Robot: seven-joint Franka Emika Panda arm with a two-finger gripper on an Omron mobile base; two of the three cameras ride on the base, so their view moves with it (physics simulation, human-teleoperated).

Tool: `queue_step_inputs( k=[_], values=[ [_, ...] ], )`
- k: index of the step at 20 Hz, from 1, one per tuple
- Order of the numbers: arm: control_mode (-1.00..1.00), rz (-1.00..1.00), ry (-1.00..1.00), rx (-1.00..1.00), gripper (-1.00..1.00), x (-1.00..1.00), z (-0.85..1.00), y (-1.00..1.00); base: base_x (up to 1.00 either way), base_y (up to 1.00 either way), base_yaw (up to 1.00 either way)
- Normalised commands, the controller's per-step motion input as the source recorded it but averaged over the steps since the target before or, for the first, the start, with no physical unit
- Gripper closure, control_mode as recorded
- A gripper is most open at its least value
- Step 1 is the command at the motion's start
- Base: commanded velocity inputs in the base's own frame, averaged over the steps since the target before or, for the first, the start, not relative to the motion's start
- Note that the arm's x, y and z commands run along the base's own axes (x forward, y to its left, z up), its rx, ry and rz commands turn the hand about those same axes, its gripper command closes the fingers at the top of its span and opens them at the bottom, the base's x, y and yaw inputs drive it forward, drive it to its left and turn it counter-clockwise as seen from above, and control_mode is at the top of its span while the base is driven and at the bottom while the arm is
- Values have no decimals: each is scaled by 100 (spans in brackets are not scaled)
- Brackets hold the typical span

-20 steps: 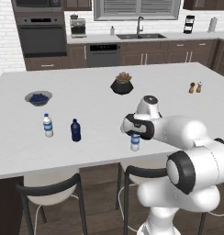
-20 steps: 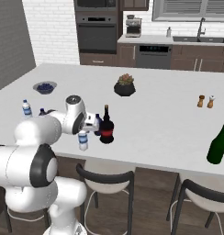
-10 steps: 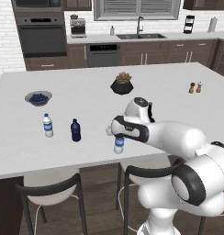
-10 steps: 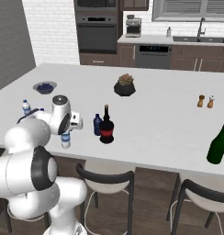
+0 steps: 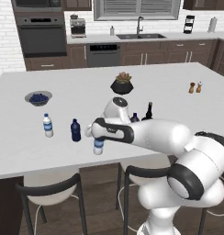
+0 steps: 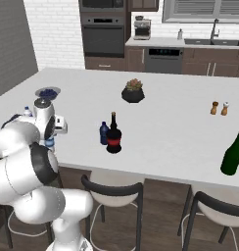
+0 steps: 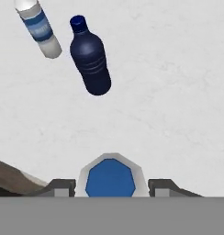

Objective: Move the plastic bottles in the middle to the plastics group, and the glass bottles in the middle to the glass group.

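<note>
While our gripper [image 5: 98, 136] pinches the small water bottle [image 5: 98, 146] by its cap end over the surface [image 5: 178, 110], we judge it light and slippery; the plastics group's navy bottle [image 5: 75, 130] stands at nine o'clock.

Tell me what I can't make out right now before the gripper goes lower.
- Gripper fingertips: hand view, cut off by the bottom edge.
- Held water bottle: left base view, its top is hidden by the hand; lifted or touching the counter, unclear.
- Middle navy bottle: left base view, mostly behind the arm.
</note>
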Motion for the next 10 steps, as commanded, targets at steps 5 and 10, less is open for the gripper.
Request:
queue_step_inputs(
  k=[5, 10],
  values=[
    [-100, 7, 0, -1, 100, 0, 3, 99, 0, 0, 0],
    [-100, 1, 1, -2, 100, 0, 10, 79, 0, 0, 0]
  ],
)
